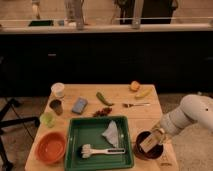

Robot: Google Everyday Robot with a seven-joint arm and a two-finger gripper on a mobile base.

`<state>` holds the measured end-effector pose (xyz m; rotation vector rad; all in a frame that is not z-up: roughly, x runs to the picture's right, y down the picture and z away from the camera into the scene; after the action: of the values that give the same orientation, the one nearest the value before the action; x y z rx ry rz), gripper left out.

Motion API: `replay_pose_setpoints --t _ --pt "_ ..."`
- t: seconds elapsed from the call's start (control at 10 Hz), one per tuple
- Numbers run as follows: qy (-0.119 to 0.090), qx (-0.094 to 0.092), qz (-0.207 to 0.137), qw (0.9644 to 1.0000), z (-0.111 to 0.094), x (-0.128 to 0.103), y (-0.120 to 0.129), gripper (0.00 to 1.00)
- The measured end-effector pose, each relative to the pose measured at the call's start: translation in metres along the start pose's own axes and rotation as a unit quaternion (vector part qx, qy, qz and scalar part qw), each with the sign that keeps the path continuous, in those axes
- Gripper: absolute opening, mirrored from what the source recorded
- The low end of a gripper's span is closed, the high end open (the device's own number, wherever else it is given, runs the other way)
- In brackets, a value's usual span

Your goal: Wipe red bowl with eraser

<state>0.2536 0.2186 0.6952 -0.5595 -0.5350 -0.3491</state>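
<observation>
The red bowl (pixel 50 148) sits empty at the table's front left corner. The eraser (pixel 148 143), a tan block, is tilted inside the dark bowl (pixel 137 151) at the front right. My gripper (pixel 156 135) reaches in from the right on the white arm and is shut on the eraser's upper end, just above the dark bowl. The green tray lies between the two bowls, so the red bowl is far to the gripper's left.
A green tray (pixel 75 145) holds a white-handled brush (pixel 102 150) and a crumpled cloth (pixel 112 133). Farther back are a blue sponge (pixel 79 105), a white cup (pixel 58 89), a dark cup (pixel 56 106), a green pepper (pixel 103 98), a fork (pixel 135 105), an orange (pixel 134 85) and a banana (pixel 143 93).
</observation>
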Motion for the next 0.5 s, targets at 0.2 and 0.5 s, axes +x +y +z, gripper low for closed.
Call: replay_pose_setpoints --t 0.2,0.5 --pt "0.007 0.012 -0.003 0.9999 -0.015 -0.006 -0.005 0.0" --pt "-0.015 0.028 -0.004 0.9995 -0.032 -0.022 -0.016 0.0"
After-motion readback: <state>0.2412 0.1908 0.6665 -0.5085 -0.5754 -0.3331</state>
